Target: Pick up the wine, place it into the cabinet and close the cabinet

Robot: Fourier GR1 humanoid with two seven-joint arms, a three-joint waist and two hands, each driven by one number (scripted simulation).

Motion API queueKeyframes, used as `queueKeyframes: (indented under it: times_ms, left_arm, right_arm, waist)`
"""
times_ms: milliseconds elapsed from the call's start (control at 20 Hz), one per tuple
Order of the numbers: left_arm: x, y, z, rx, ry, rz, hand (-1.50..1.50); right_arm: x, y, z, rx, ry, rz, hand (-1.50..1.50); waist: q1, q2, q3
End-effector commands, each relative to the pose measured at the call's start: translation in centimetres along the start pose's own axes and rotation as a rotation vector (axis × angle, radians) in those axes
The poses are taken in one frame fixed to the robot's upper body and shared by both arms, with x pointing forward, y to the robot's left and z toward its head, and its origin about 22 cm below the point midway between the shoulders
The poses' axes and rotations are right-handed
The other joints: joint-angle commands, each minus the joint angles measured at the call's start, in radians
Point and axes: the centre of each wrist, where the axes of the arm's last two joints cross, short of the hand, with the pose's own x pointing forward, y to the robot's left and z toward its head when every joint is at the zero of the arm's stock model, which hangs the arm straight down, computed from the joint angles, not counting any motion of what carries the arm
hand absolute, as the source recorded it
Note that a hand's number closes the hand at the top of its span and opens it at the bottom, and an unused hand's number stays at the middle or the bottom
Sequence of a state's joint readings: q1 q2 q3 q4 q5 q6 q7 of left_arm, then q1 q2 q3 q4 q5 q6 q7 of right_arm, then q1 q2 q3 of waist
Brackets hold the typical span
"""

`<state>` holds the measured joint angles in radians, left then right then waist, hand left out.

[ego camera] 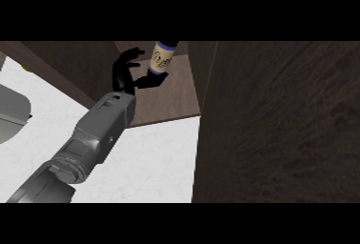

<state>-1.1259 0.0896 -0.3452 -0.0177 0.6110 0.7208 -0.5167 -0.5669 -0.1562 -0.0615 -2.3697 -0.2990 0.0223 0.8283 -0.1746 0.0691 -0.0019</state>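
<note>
The wine bottle (163, 56), with a cream label and dark blue bands, stands inside the open cabinet (169, 102), its top cut off by the view's upper edge. My left hand (128, 71) is inside the cabinet just left of the bottle. The fingers arch up with a small gap to the bottle. The thumb (152, 80) reaches to the bottle's lower end. My grey left forearm (105, 124) runs up from the lower left. The right hand does not show.
The cabinet's dark brown door (281, 124) stands open and fills the right half of the view. The white counter (155, 162) lies below the cabinet's floor. A grey rounded object (10, 114) sits at the left edge.
</note>
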Motion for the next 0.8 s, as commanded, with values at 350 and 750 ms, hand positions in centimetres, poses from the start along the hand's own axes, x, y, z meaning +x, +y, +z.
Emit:
queueKeyframes:
  times_ms: [350,750]
  left_arm:
    - [-1.4,4.1,-2.4,0.008,-0.001,-0.022,-1.5]
    - [0.8,2.7,-2.5,-0.195,-0.105,0.035,-1.5]
  right_arm:
    - [0.3,0.4,0.5,0.029,-0.009,0.003,-1.5]
    - [0.5,0.5,0.5,0.003,-0.014,-0.028,-1.5]
  waist:
    - [0.016,0.001,-0.003]
    - [0.039,-0.021,-0.002]
